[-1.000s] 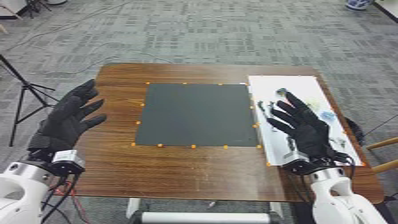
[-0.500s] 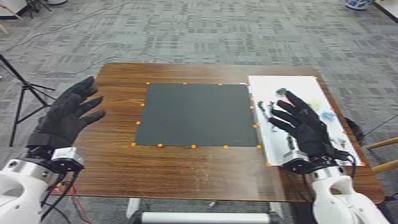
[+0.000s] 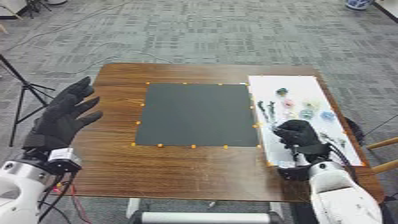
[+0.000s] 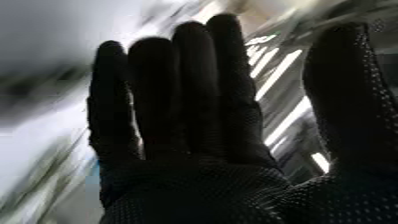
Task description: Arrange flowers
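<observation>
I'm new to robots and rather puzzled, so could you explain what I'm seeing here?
This is a robot with two white arms, each ending in a black glove: its left robot hand and right robot hand. One view looks down from its head; the close-up comes from its right wrist. On the brown table lie a dark mat and a white sheet with small flowers on it. The right robot hand is above that sheet. The left one is open and the right one is closing; both hold nothing.
</observation>
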You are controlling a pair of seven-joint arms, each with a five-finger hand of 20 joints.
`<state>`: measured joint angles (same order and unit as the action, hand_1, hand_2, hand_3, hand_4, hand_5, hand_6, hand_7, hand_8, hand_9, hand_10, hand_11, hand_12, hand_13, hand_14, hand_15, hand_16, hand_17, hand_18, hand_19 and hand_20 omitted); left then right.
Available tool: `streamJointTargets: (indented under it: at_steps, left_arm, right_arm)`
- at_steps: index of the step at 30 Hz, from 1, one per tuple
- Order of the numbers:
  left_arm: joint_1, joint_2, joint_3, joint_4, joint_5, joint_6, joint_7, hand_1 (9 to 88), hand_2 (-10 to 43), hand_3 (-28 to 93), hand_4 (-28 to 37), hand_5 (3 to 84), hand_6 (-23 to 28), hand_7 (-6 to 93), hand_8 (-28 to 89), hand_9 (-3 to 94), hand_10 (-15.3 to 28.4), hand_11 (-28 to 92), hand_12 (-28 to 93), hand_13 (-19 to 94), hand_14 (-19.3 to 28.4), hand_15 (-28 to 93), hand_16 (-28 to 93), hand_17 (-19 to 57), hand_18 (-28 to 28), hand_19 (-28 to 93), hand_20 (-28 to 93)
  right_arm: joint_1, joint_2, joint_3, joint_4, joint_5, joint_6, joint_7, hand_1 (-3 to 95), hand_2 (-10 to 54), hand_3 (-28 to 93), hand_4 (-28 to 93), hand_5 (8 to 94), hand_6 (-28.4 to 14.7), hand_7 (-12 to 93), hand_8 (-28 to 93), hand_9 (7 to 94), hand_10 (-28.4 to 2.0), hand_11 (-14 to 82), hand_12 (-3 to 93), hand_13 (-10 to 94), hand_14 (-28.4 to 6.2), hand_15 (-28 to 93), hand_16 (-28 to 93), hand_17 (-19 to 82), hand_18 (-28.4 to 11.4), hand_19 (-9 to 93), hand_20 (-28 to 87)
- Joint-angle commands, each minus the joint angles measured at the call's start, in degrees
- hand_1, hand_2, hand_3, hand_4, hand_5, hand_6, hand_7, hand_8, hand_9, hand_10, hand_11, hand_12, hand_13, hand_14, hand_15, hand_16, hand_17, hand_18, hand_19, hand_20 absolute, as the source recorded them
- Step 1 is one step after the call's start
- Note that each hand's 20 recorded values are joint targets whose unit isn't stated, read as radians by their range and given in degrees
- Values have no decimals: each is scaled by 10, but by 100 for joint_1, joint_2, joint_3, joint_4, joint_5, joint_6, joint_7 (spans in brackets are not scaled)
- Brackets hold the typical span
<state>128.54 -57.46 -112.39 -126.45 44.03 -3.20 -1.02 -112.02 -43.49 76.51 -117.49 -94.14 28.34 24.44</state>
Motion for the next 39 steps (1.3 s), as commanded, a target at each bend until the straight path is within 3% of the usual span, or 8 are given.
streamJointTargets:
  at_steps: [1,3,10,12,17,20,29,39]
  left_arm:
    - [110,-68,-36,-45,-25,10,0,288,-95,635,-283,149,-10,209,-100,108,67,183,240,38,102,401,-38,-113,207,385,82]
    - [122,-61,-57,-48,-23,-18,-14,289,-95,634,-283,150,-10,209,-100,108,67,183,239,38,102,400,-38,-113,207,385,82]
    - [231,-58,-123,-71,-54,46,15,287,-95,638,-283,150,-10,209,-99,108,66,183,238,38,103,400,-37,-113,207,385,82]
    - [191,-39,-107,-60,-46,-28,-28,287,-95,638,-283,150,-10,209,-99,109,66,183,238,38,103,400,-37,-113,207,384,82]
    - [143,-28,-25,-50,-34,-84,-24,286,-95,637,-283,150,-11,209,-100,108,67,183,239,38,102,401,-37,-114,206,383,82]
    - [248,-32,-77,-79,-52,-114,-44,286,-95,637,-283,150,-9,207,-99,108,67,183,238,39,103,401,-37,-114,206,383,82]
    - [344,-51,-178,-107,-55,-54,-9,284,-95,640,-283,151,-9,204,-97,109,67,182,238,40,103,401,-38,-114,205,382,83]
    - [372,-67,-167,-125,-62,-13,2,284,-95,642,-283,153,-8,202,-96,109,69,181,238,41,104,402,-37,-115,205,382,86]
  right_arm:
    - [-731,45,64,103,-4066,1835,626,260,-95,801,-283,557,3,524,-187,589,-117,611,436,541,-115,787,355,233,-178,682,353]
    - [-776,31,-23,80,-4020,2149,613,260,-95,804,-283,559,1,542,-188,589,-117,624,449,541,-120,798,366,235,-177,689,359]
    - [-1026,-14,-5,-19,-4055,1699,510,260,-95,803,-283,569,-1,576,-195,597,-116,645,476,548,-125,810,391,242,-177,699,369]
    - [-1089,-60,27,-55,-3912,1516,359,257,-95,804,-283,569,-2,578,-195,597,-115,645,481,549,-125,810,395,242,-177,699,370]
    - [-1050,-89,-50,-59,-4146,1262,626,254,-95,800,-283,558,-3,575,-198,582,-117,644,491,541,-128,809,402,234,-181,694,371]
    - [-1006,-21,-110,-51,-4466,1223,1020,246,-95,804,-283,548,-3,572,-200,567,-119,643,495,530,-130,807,403,226,-182,690,371]
    - [-1034,-27,-276,-133,-4701,762,1677,238,-95,818,-283,515,-7,578,-207,503,-130,656,517,467,-139,812,413,194,-188,674,370]
    - [-810,-224,-678,227,-4313,338,1495,241,-95,804,-283,484,-14,581,-215,465,-140,664,528,435,-144,817,411,183,-190,668,367]
